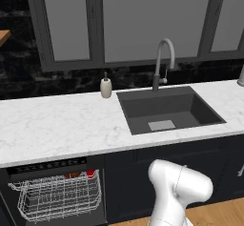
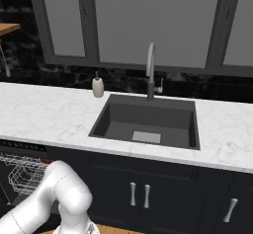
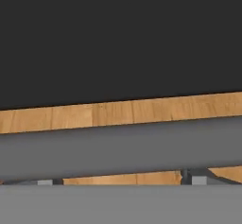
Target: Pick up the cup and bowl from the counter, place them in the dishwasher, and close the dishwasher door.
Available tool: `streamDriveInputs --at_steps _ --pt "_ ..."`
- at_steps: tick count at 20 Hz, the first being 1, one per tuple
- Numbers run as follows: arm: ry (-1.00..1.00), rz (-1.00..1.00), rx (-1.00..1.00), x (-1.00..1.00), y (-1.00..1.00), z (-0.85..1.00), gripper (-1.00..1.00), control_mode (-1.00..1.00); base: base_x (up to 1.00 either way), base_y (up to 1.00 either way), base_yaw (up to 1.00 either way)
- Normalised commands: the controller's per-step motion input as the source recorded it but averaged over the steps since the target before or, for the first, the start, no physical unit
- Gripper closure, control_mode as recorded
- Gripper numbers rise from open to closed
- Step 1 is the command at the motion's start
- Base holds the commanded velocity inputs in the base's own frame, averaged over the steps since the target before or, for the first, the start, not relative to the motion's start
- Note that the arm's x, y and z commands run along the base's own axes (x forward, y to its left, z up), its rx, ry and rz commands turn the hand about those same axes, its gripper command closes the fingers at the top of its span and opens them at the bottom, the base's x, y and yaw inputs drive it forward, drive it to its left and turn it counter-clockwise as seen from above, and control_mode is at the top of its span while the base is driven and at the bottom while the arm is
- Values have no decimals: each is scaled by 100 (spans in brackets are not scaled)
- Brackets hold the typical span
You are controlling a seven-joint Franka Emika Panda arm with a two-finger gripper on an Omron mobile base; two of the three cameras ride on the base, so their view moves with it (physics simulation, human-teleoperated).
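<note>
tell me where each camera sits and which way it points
Left base view: behind the arm to its left, looking forward and down at the counter, sink and the dishwasher with its rack; the arm rises at lower right.
Right base view: behind the arm to its right, facing the sink; the arm rises at lower left.
Hand view: on the hand, close to a dark panel above wood floor; two fingertips show.
Both base views share the counter, sink, faucet, soap bottle and rack.
</note>
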Motion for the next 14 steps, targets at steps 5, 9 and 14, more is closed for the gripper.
streamDriveInputs --at_steps 5,9,14 --pt "-15 9 -1 100 -26 -100 -100 -100 0 0 0" --pt "-64 13 0 100 -18 -100 -100 -100 0 0 0" --pt "-70 15 -1 100 -29 -100 -100 -100 0 0 0"
